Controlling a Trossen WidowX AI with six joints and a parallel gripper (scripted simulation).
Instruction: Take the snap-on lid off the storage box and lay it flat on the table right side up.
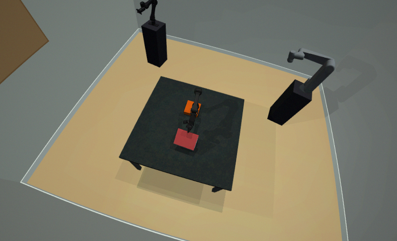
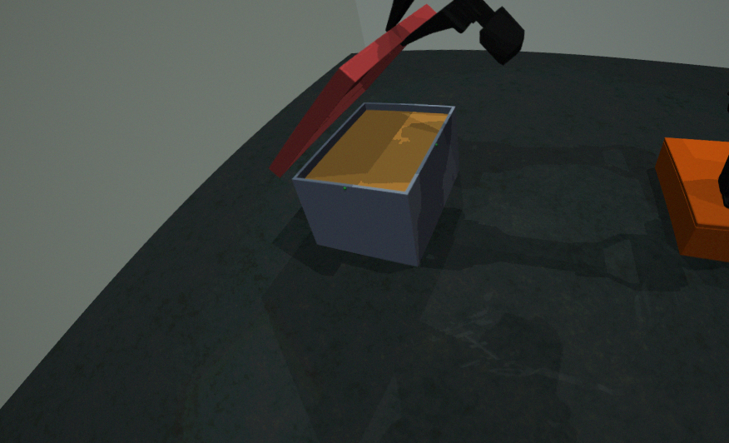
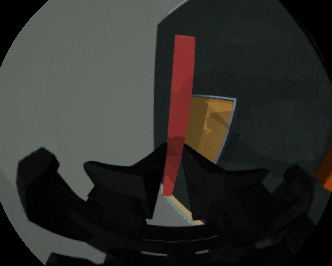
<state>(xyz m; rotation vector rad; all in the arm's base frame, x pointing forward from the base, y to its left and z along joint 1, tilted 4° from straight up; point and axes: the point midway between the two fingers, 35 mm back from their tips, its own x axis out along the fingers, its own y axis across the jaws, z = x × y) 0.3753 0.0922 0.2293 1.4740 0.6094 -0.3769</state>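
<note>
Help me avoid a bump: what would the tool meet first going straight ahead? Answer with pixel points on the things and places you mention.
The tool [image 1: 189, 131] [image 2: 398, 35] [image 3: 174, 146] grips the red rectangular lid [image 1: 186, 141] [image 2: 321, 112] [image 3: 181, 85]; beyond that, perhaps the dark square table [image 1: 152, 134] [image 2: 219, 330] [image 3: 269, 50], though depth is unclear.

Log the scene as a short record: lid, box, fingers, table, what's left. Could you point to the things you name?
lid: red [image 1: 186, 139] [image 2: 375, 52] [image 3: 181, 90], steeply tilted, off the box
box: grey-blue [image 2: 356, 220], open, upright, orange-yellow inside
fingers: shut on the lid's edge [image 2: 398, 33] [image 3: 174, 155]
table: dark [image 1: 152, 137] [image 2: 191, 330] [image 3: 269, 65], under the box
left to do: lay the lid flat on the table, right side up
</note>
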